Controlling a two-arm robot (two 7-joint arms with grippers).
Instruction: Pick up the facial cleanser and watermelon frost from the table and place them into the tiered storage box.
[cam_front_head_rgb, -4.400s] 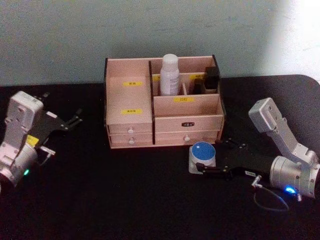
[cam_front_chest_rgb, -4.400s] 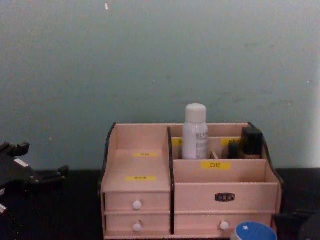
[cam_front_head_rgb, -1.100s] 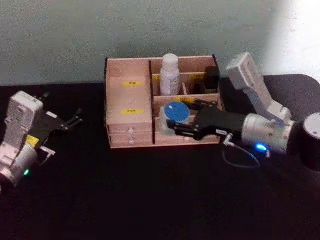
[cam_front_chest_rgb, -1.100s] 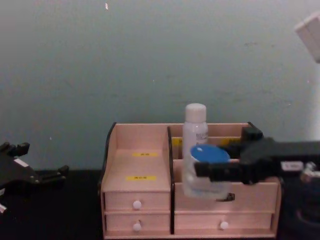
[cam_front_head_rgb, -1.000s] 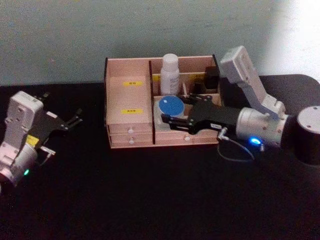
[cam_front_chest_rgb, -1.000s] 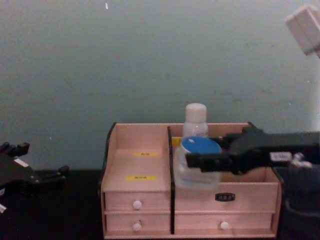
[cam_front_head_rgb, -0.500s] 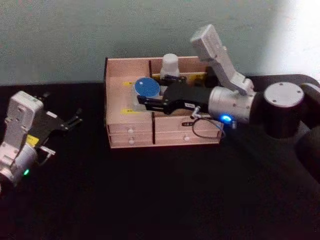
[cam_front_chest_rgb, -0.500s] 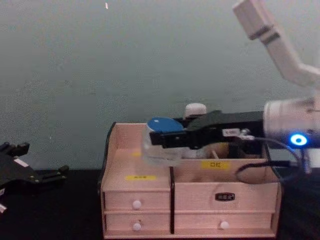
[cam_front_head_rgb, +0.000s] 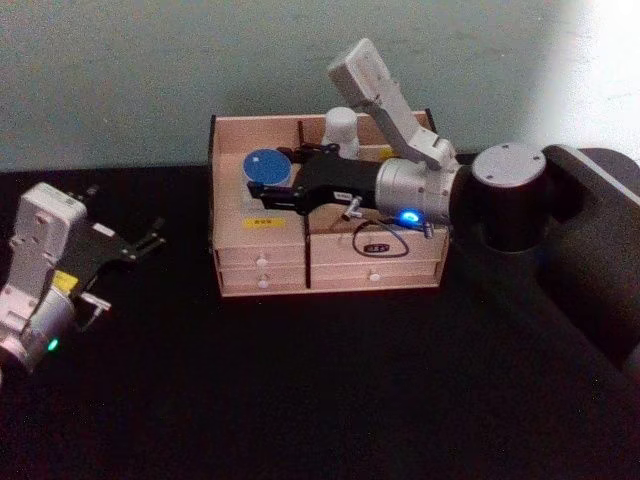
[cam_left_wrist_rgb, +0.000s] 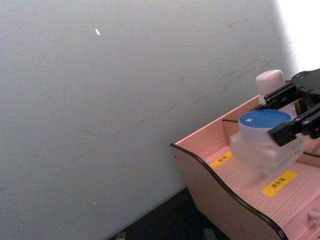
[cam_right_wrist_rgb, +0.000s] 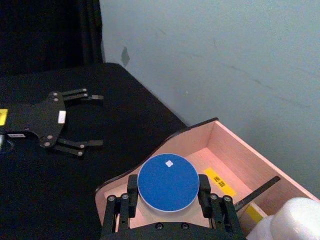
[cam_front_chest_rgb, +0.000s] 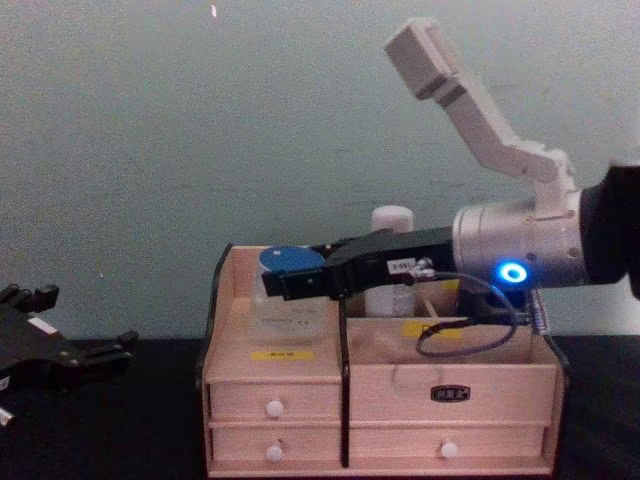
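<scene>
My right end effector (cam_front_chest_rgb: 292, 287) clamps squat translucent blue-lidded watermelon frost jar (cam_front_head_rgb: 266, 165) upright above light wooden tiered storage box (cam_front_chest_rgb: 275, 400), left bay, for straight drop-in. Slim white facial cleanser bottle (cam_front_head_rgb: 341, 126) already inside. Left end effector (cam_front_head_rgb: 152, 238) idle, fingers spread, at black counter (cam_front_head_rgb: 300, 390) left.

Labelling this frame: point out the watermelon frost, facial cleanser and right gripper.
watermelon frost (cam_front_head_rgb: 266, 165), head view, blue lid.
facial cleanser (cam_front_chest_rgb: 392, 218), chest view, white cap.
right gripper (cam_right_wrist_rgb: 168, 185), right wrist view, between its fingertips.

The right arm (cam_front_head_rgb: 425, 192) is a shiny silver tube with a blue light (cam_front_head_rgb: 408, 216), a looped black cable (cam_front_head_rgb: 381, 246) and a white box (cam_front_head_rgb: 364, 70). The right pincer (cam_front_head_rgb: 268, 180) and left pincer (cam_front_head_rgb: 152, 237) are black. The left arm (cam_front_head_rgb: 32, 322) has a yellow sticker (cam_front_head_rgb: 62, 280).
</scene>
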